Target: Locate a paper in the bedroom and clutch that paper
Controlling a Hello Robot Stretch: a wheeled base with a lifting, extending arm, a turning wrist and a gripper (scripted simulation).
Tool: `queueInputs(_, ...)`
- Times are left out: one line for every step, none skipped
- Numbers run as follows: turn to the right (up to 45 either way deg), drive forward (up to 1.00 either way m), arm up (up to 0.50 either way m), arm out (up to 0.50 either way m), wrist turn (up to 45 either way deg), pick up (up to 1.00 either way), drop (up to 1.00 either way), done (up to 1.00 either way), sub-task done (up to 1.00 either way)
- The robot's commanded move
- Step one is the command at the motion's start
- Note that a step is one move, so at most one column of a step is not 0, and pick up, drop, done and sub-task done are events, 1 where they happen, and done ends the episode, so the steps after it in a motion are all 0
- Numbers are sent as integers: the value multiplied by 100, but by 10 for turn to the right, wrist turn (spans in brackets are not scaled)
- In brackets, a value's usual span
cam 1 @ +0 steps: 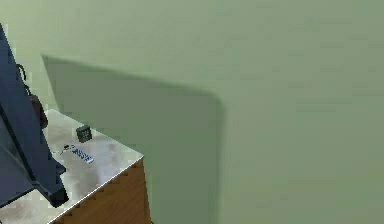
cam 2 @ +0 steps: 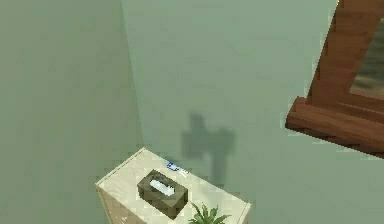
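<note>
How the gripper's fingers stand, and whether they hold anything, cannot be told from these pictures

In the arm side view, a pale wooden cabinet (cam 2: 122, 188) stands at the bottom centre of the frame, against a green wall (cam 2: 230, 60). On its top sits a brown box (cam 2: 163, 190) with a pale slot in its lid, like a tissue box. Just behind the box, near the cabinet's far edge, lies a small flat white item (cam 2: 172, 167) with a blue mark; it may be the paper, but its shape is too small to tell. At the bottom edge, right of the box, show the green leaves of a small plant (cam 2: 207, 214). A dark wooden frame (cam 2: 335, 95) fills the upper right corner.

In the forward view, a cabinet with a pale mottled top (cam 1: 115, 160) and brown wooden side occupies the lower left. A large dark blue panel (cam 1: 18, 120) stands along the left edge. On the top sit a small dark cube (cam 1: 84, 131) and, nearer the bottom, a slim remote-like item (cam 1: 79, 154), apart from each other
</note>
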Motion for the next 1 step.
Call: queueInputs(0,0,50,0,0,0,0,0,0)
